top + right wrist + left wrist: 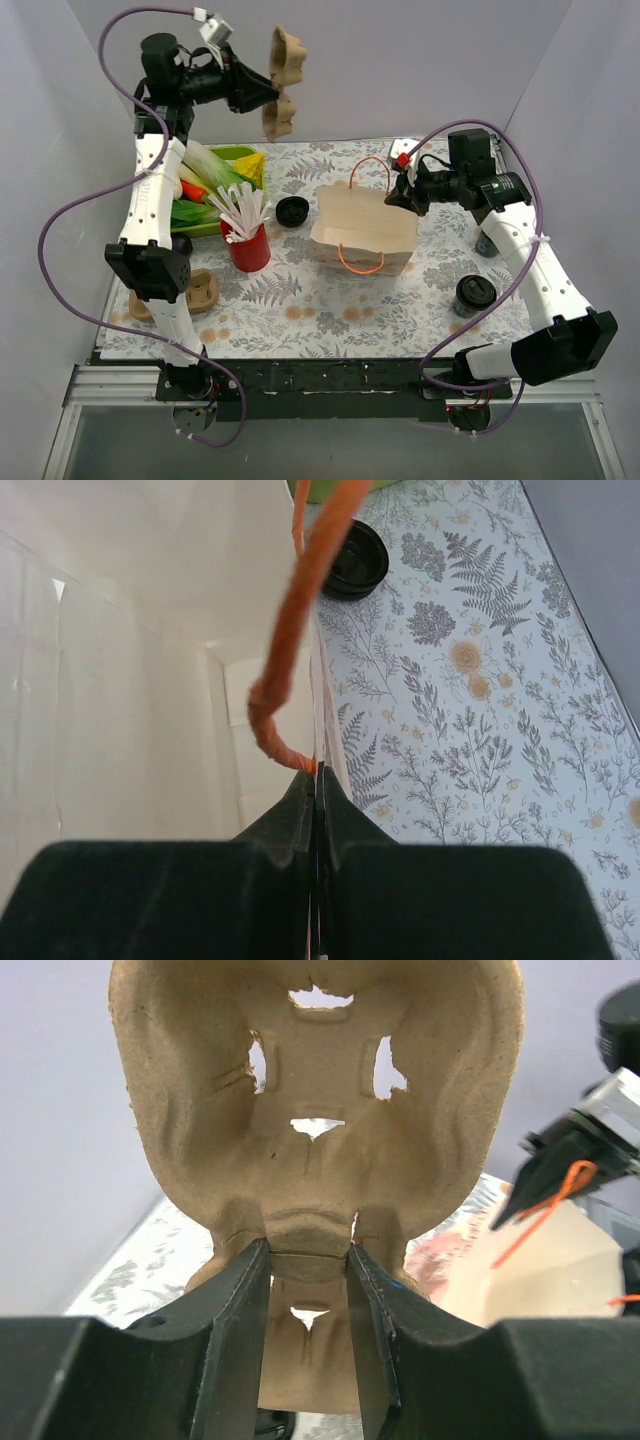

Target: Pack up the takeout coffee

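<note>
While pinching the right rim of the tan paper bag (365,235) with orange cord handles between the tightly closed jaws of the right gripper (397,196), holds a brown moulded-pulp cup carrier (278,112) high above the far edge, just left of the middle, in the left gripper (268,95), jaws partway apart and clamped on the carrier's central ridge. Judges the packing barely begun: bag upright at mid-table, carrier in the air, no drink seen loaded. Finds the takeout coffee (475,293), a small black disposable cup with a round black lid, standing untouched on the fern-print tablecloth (330,300) at the near right, well apart from the bag and just beside the right forearm. Leaves, on this reading, the carrier to go into the bag and the coffee to be picked up and seated. Sees only pale inner walls and one handle loop from the right wrist, not the bag's floor. Cannot tell lid or no lid on a second dark cup (487,243) farther back on the right, half hidden by the arm. Makes out only part of a second pulp carrier (203,290) at the near left, behind the left arm.
</note>
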### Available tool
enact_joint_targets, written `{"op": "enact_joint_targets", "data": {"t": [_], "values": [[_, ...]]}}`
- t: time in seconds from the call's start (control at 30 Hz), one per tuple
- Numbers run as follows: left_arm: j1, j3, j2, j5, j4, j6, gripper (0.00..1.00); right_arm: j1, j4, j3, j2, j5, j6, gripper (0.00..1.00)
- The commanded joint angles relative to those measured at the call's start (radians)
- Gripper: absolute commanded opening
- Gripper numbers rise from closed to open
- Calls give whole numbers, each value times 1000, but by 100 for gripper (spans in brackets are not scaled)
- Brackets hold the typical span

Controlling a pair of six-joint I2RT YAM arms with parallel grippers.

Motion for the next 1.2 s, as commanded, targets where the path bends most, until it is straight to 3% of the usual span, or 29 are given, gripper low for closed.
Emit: {"op": "enact_joint_targets", "data": {"t": [0.0,0.1,0.23,0.5,0.7,1.17], "values": [[-99,-151,-130,8,-86,147,0,4,29,80,35,18,18,1],[-111,-329,-284,29,-122,305,0,7,37,62,29,12,7,1],[-111,-587,-434,55,-122,392,0,23,64,40,8,34,13,1],[-151,-579,-420,118,-105,355,0,54,86,-21,-37,60,57,1],[-325,-471,-375,106,-70,307,0,60,58,-3,-23,35,117,1],[-385,-739,-441,98,46,416,0,61,57,-8,-2,-25,215,1]]}}
